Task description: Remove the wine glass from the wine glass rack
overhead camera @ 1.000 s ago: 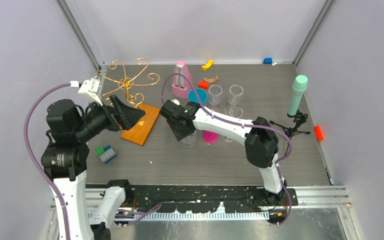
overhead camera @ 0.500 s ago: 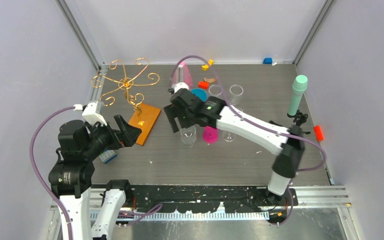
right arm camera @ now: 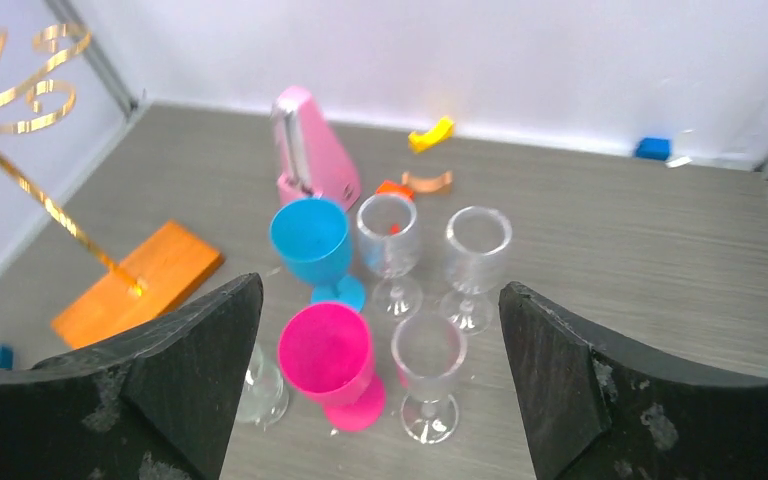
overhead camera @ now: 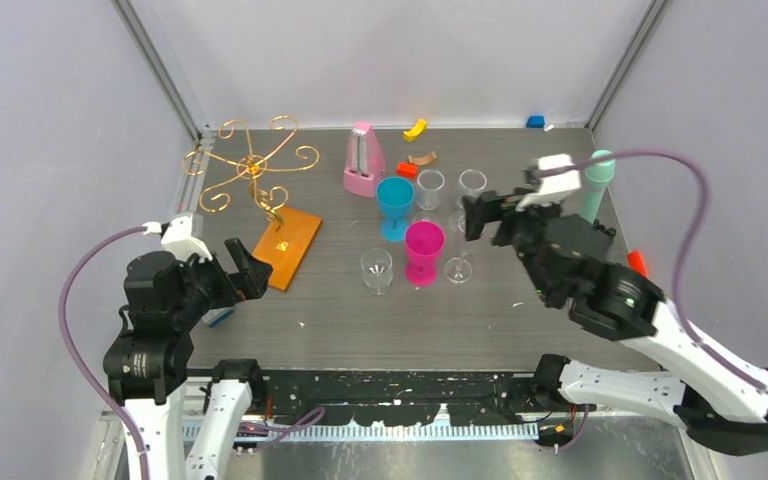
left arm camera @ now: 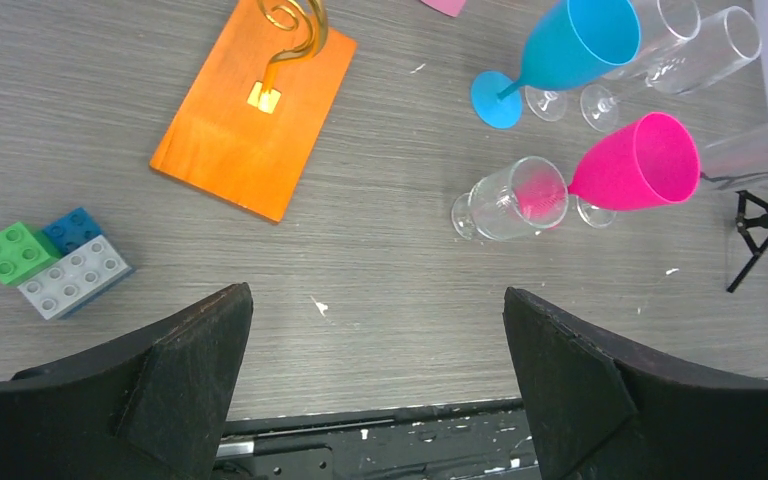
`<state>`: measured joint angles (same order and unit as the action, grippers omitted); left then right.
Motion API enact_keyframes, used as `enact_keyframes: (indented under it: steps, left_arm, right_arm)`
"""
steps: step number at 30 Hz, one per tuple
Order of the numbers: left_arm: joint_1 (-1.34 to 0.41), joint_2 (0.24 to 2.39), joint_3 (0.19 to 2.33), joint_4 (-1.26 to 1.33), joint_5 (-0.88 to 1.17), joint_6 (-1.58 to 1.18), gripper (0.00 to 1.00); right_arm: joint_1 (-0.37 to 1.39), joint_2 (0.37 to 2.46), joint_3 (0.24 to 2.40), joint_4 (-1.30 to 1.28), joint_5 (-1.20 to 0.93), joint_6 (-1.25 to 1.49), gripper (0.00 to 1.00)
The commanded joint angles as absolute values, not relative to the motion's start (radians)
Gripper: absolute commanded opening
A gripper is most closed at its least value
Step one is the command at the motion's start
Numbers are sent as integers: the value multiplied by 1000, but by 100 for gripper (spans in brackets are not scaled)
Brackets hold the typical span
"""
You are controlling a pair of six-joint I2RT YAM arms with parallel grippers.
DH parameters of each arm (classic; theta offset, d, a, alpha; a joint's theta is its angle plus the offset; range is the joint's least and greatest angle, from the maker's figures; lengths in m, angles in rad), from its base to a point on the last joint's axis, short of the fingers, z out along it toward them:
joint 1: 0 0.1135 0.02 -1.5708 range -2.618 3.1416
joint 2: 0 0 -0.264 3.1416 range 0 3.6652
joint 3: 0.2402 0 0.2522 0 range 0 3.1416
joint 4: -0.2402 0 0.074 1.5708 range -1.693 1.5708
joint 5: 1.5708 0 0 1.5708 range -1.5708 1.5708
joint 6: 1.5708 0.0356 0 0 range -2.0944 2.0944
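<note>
Closest to me, the left end effector (left arm camera: 375,295) has pulled back toward the near edge, jaws wide apart and holding nothing, with the toy blocks (left arm camera: 50,265) near it. The right end effector (overhead camera: 482,218) has let go and swung off to the right, fingers spread now. The wine glass (overhead camera: 376,270) stands upright on the worktop (overhead camera: 360,330), just left of the pink goblet (overhead camera: 423,250). Further back left is the wine glass rack (overhead camera: 251,166), well apart from the glass.

Glasses (overhead camera: 423,243) packed mid-table; open lane between them and rack (overhead camera: 251,166).
</note>
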<state>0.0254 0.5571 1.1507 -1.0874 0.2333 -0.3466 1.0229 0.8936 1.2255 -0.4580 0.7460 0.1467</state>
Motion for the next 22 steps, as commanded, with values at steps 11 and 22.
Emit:
enact_keyframes:
  steps: [11,22]
  left_arm:
    - [12,539,1224,-1111,179,-294,100]
    - [10,532,1259,-1133,131,-303,100]
  right_arm:
    - [1025,553,1150,-392,927,53,94]
    - [1025,584,1155,-430,966,64,95]
